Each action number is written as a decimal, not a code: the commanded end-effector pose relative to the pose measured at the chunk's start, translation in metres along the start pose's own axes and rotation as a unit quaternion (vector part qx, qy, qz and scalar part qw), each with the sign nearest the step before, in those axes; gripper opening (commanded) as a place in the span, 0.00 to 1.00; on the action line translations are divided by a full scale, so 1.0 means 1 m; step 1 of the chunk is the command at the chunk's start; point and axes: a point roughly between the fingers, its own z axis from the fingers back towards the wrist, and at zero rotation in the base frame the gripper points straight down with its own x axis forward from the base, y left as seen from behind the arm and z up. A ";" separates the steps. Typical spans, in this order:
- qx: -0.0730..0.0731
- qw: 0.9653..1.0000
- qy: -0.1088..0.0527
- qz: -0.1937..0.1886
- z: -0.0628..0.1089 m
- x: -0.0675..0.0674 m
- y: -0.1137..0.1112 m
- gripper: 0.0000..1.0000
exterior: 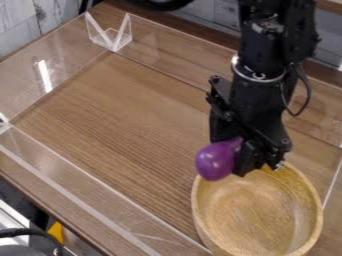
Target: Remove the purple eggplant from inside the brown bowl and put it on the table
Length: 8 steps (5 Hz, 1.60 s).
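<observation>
**Inspector A:** State of the tool, please.

**Inspector B:** The gripper (pixel 243 160) points straight down from the black arm (pixel 267 60) and is clamped on the purple eggplant (pixel 217 158). The jaws are drawn in tight against the fruit; most of its right side is hidden behind the dark fingers, so the exact contact points cannot be made out.

**Inspector A:** And the location of the eggplant?

**Inspector B:** It is held off the surfaces, at the upper-left rim of the brown bowl (pixel 214 215). From this single view it overlaps the rim's edge; whether it hangs over the bowl's interior or just outside it cannot be determined. It does not appear to rest on the bowl floor.

**Inspector A:** Condition of the bowl?

**Inspector B:** Upright, in the lower right of the view, partly cut off by the frame. Its visible interior shows pale wood grain and nothing lying in it.

**Inspector A:** The table?

**Inspector B:** The table (pixel 120 110) is brown with streaked grain, stretching left and away from the bowl. Clear acrylic walls (pixel 47 75) border it, with a small transparent bracket (pixel 110 32) standing at the far corner.
</observation>
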 end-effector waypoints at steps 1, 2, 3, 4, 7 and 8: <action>0.005 1.000 -0.018 -0.002 0.007 0.005 0.000 0.00; 0.006 1.000 -0.019 0.000 0.006 0.006 0.000 0.00; 0.006 1.000 -0.019 0.000 0.005 0.006 0.000 0.00; 0.007 1.000 -0.019 0.001 0.004 0.006 -0.001 0.00; 0.008 1.000 -0.019 0.004 0.002 0.006 -0.002 0.00; 0.009 1.000 -0.019 0.005 0.001 0.006 -0.002 0.00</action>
